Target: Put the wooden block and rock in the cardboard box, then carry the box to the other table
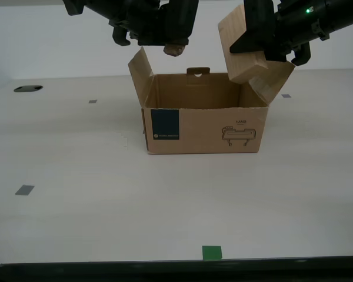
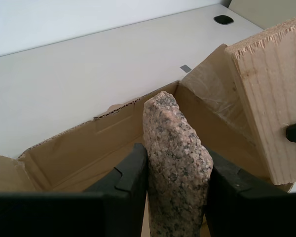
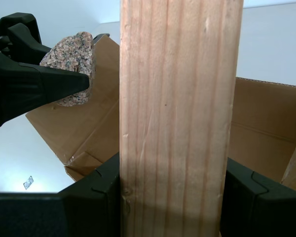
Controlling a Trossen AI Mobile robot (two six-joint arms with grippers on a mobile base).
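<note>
So the cardboard box (image 1: 205, 123) sat open on the smooth table (image 1: 106, 194), flaps up, roughly at the middle of the exterior view. The wooden block (image 1: 247, 47) hung tilted over the box's rim at about 1 o'clock from its centre, pinched between the fingers of my first gripper (image 3: 170, 197), which were closed on its sides. The rock (image 1: 175, 49) hung above the opening at about 11 o'clock, squeezed in my second gripper (image 2: 175, 185), fingers shut tight on it. I'd guess both were held high so they'd clear the flaps before dropping in. Both arms reached in from the top of the exterior view, wrists angled down toward the opening. Neither thing was inside yet.
</note>
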